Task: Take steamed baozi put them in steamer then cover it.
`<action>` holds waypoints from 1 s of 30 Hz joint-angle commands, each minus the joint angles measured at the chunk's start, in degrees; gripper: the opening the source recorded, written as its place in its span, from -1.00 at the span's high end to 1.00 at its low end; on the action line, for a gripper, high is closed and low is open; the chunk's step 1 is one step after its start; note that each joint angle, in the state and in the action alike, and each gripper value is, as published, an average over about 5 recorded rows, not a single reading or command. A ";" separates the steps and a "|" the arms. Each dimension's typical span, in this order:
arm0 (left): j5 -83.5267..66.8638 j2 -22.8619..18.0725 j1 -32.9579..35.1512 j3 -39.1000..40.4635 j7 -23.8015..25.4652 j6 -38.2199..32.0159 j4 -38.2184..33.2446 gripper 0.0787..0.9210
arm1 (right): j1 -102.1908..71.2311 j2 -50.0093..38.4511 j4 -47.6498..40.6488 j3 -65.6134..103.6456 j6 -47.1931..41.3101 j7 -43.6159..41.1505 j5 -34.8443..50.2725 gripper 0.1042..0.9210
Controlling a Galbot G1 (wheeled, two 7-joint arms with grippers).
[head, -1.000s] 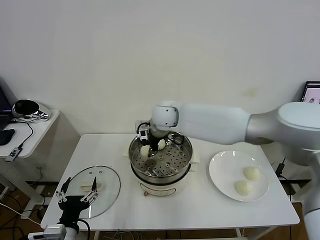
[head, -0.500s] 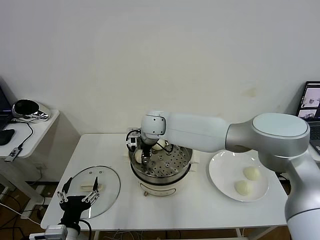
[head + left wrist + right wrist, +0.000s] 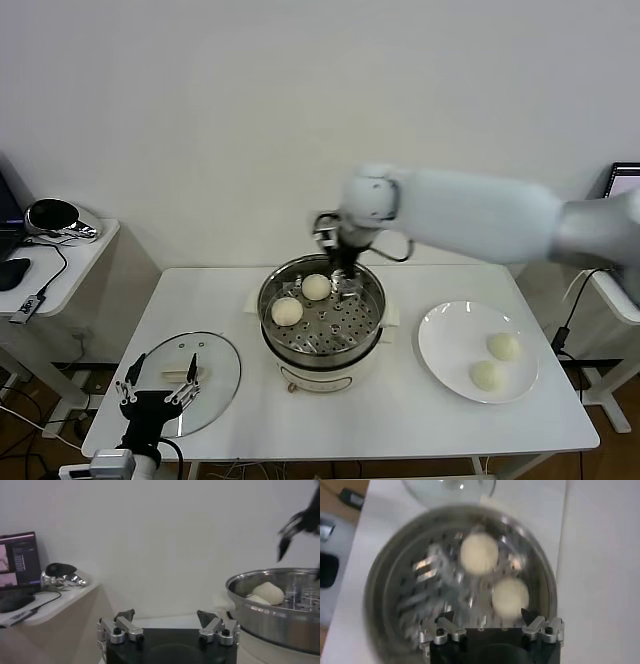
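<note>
The steel steamer (image 3: 372, 322) stands mid-table on its cream base. Two baozi lie on its perforated tray, one at the left (image 3: 287, 311) and one at the back (image 3: 316, 287); both show in the right wrist view (image 3: 478, 553) (image 3: 510, 596) and in the left wrist view (image 3: 268, 593). Two more baozi (image 3: 503, 346) (image 3: 486, 375) lie on the white plate (image 3: 445, 345) at the right. My right gripper (image 3: 346, 270) hangs open and empty over the steamer's back rim. My left gripper (image 3: 157, 395) is open and empty, held up at the table's front left.
The glass lid (image 3: 215, 377) lies flat on the table at the front left, next to the left gripper. A side table (image 3: 60, 275) with a shiny object and cables stands at the far left. A laptop screen (image 3: 624, 184) shows at the right edge.
My right gripper let a second baozi go at the left of the tray, then rose and swung back right to the steamer's back rim. The left arm has not moved.
</note>
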 commanded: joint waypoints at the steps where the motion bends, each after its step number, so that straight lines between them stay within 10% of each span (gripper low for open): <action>1: 0.18 0.07 0.18 0.32 0.01 0.01 -0.03 -0.77 | 6.07 -18.81 9.19 -3.92 7.75 -8.60 -7.29 -0.76; 30: 3.93 -2.03 1.14 1.57 0.06 0.10 0.58 -0.77 | -43.44 -36.65 4.22 31.02 24.09 -3.79 -36.38 -0.76</action>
